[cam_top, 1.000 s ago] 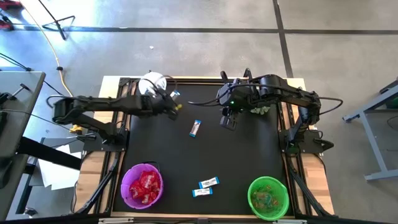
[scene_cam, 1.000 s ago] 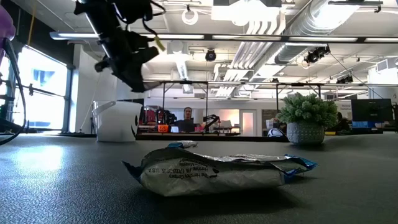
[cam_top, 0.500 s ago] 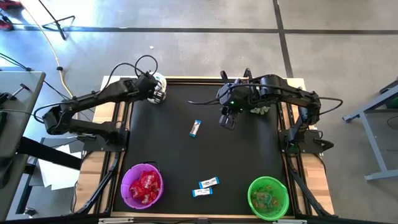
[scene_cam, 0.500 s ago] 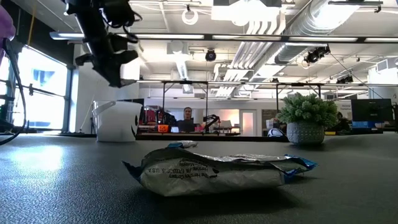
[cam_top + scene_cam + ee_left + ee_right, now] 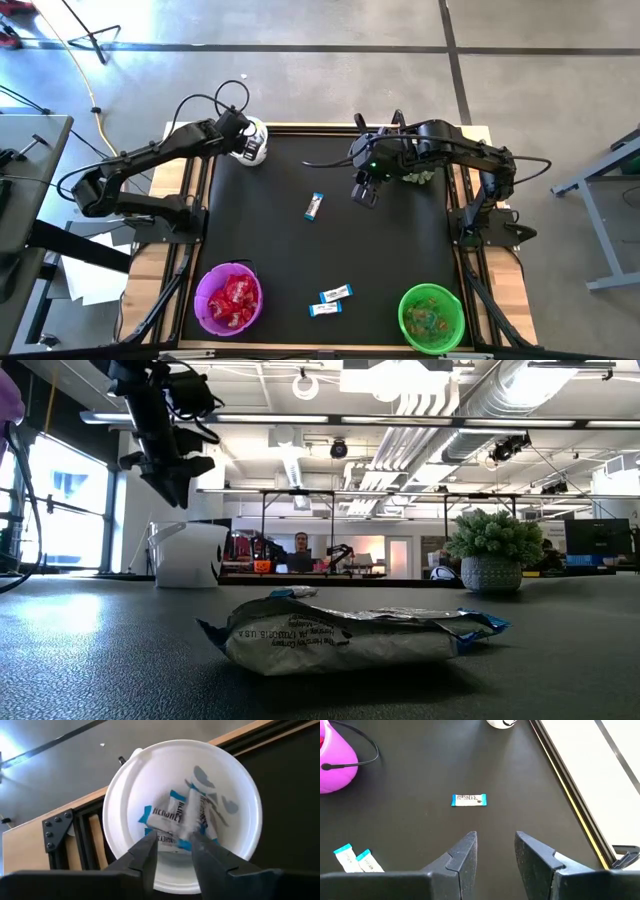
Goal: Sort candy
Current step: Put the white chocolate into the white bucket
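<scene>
My left gripper [image 5: 173, 845] hangs open over the white bowl [image 5: 235, 785] at the table's far left corner [image 5: 256, 141]. Several blue-and-white candy bars [image 5: 176, 818] lie in that bowl, below the fingers and apart from them. My right gripper [image 5: 495, 851] stands open above the mat, right of the middle [image 5: 365, 192]. One blue-and-white bar [image 5: 314, 206] lies on the mat left of it, also seen in the right wrist view [image 5: 468, 799]. Two more bars [image 5: 333, 300] lie near the front edge. In the low view the left gripper [image 5: 170, 480] hovers above the bowl [image 5: 190, 555].
A purple bowl [image 5: 229, 299] with red candy stands at the front left. A green bowl [image 5: 432, 316] with greenish candy stands at the front right. A spiky green plant in a pot [image 5: 493, 555] stands at the far right, under my right arm. The black mat [image 5: 400, 250] has free room.
My left gripper has swung from over the mat toward the table's far left corner and now hangs over the white bowl. My right gripper has kept still.
</scene>
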You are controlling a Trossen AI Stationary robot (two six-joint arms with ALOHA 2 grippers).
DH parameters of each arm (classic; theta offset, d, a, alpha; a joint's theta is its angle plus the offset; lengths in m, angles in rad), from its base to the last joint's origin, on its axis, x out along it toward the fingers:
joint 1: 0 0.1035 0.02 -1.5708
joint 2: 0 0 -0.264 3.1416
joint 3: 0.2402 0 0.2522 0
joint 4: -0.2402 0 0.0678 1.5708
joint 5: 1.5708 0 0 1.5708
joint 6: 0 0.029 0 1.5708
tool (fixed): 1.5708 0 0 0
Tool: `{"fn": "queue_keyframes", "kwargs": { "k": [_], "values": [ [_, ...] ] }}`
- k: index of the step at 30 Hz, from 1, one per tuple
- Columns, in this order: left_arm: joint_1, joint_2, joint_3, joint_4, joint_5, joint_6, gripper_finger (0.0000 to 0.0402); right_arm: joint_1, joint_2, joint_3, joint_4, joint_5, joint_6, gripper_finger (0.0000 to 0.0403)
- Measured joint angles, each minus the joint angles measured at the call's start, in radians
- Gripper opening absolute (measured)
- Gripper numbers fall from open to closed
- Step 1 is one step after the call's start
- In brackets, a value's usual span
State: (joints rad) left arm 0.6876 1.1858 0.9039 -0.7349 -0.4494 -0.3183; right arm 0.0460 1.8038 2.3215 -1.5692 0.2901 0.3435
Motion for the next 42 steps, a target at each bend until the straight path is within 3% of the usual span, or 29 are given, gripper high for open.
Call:
{"fn": "queue_keyframes", "kwargs": {
  "k": [2, 4, 9, 11, 19, 24, 29, 34, 42],
  "values": [
    [0.0, 0.0, 0.0, 0.0, 0.007, -0.001, 0.0117, 0.0, 0.0, 0.0, 0.0, 0.0, 0.0, 0.0126],
    [0.0, 0.0, 0.0, 0.002, 0.08, -0.022, 0.0128, 0.0, 0.0, 0.0, 0.0, 0.0, -0.001, 0.0126],
    [-0.03, 0.0, 0.0, 0.008, 0.521, -0.081, 0.0137, 0.0, 0.0, 0.0, 0.0, 0.0, -0.003, 0.0126],
    [-0.083, 0.0, 0.0, 0.008, 0.597, -0.115, 0.0135, 0.0, 0.0, 0.0, 0.0, 0.0, -0.003, 0.0126],
    [-0.316, 0.017, 0.0, 0.11, 0.583, -0.275, 0.0131, 0.0, 0.0, 0.0, -0.001, 0.0, -0.01, 0.0126],
    [-0.422, 0.1, 0.002, 0.319, 0.472, -0.335, 0.0131, 0.001, 0.0, 0.0, -0.001, 0.0, -0.011, 0.0126],
    [-0.457, 0.239, 0.002, 0.411, 0.439, -0.387, 0.0131, 0.001, 0.0, 0.0, -0.002, -0.001, -0.036, 0.0126],
    [-0.481, 0.377, 0.001, 0.469, 0.475, -0.424, 0.0131, 0.001, 0.0, 0.0, -0.002, -0.009, -0.062, 0.0126],
    [-0.513, 0.509, 0.001, 0.593, 0.483, -0.422, 0.0131, 0.001, 0.0, 0.0, -0.002, -0.011, -0.09, 0.0126]
  ]
}}
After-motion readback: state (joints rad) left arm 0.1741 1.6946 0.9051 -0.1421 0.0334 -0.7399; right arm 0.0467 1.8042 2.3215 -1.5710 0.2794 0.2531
